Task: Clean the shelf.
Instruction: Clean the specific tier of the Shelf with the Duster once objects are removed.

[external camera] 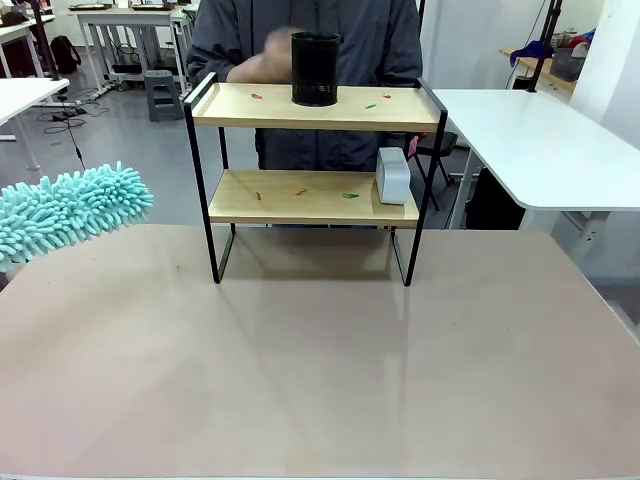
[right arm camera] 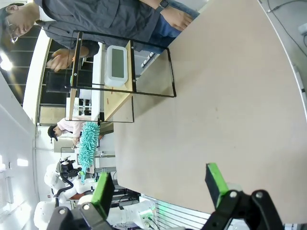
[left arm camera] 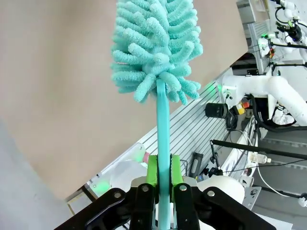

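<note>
So my left pincer (left arm camera: pixel 163 170) is clamped on the thin teal plastic handle of a fluffy teal chenille duster (left arm camera: pixel 153 48), with the head hanging over the left part of the beige desk (external camera: pixel 320 380). My right pincer (right arm camera: pixel 159 187) is spread wide with nothing in it. The small two-tier shelf with light wooden boards on a thin black metal frame (external camera: pixel 262 108) stands upright in the middle of the desk's far edge. There are little coloured scraps (external camera: pixel 300 191) on both boards, a black mesh pen cup (external camera: pixel 316 68) on the top one and a pale boxy clock-like thing (external camera: pixel 393 175) at the right end of the lower one. A person's hand (external camera: pixel 262 62) is up behind the cup. My guess is the shelf is stiff but pretty light, so a hard sweep could skid or rock it. If I need to steady it, I'd grab a black corner upright, not a board edge. The duster's soft, so light strokes should do.
</note>
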